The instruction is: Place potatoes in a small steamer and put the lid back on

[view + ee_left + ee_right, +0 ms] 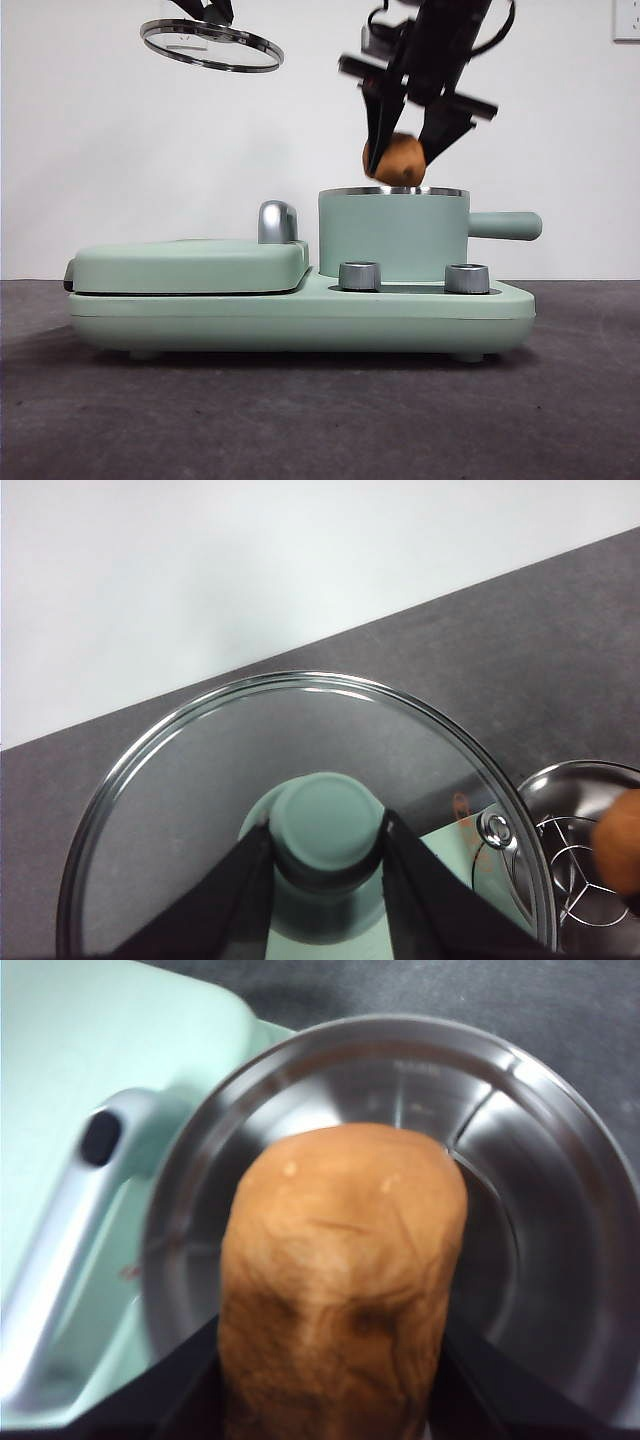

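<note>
Potato (398,160): clamped in right gripper (402,152), long axis along the jaws.
Steamer (392,235): open, directly below it.
Left gripper (327,852): closed on lid (200,780) knob, off to the side.

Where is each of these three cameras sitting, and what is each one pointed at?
Front view: low, at about table height, looking level across at the small steamer; both arms hang in from above.
Left wrist view: on the left arm, looking down past the left gripper clamped on the knob of the lid.
Right wrist view: on the right arm, looking down into the steamer past the right gripper holding the potato.
Shared: the front view also shows the raised lid and the potato just above the steamer's rim.
</note>
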`<state>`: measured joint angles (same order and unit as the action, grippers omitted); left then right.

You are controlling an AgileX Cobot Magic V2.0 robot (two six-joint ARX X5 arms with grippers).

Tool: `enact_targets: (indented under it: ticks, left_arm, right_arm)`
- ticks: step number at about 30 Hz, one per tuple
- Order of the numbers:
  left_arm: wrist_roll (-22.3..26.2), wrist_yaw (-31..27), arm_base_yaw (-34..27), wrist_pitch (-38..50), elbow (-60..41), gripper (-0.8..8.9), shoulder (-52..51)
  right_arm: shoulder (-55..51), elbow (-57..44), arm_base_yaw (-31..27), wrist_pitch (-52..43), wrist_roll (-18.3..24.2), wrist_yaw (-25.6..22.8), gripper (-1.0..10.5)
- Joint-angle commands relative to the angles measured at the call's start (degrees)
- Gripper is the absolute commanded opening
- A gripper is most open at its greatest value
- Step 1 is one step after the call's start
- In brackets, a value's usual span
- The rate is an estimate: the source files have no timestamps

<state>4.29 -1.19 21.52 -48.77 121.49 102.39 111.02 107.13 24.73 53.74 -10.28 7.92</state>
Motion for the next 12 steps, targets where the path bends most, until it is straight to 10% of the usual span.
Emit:
enact_targets:
  ticks: [1,12]
  left_arm:
    - [-0.68,0.17,0.24,1.16,1.97,0.13,0.09]
    - [-0.66,0.15,0.24,1.07,1.95,0.13,0.39]
  right_arm:
    - [2.43,1.64,0.24,-1.97,1.84,-0.15,1.1]
    - [5.2,1.62,0.35,-0.96,1.81,-0.09,1.1]
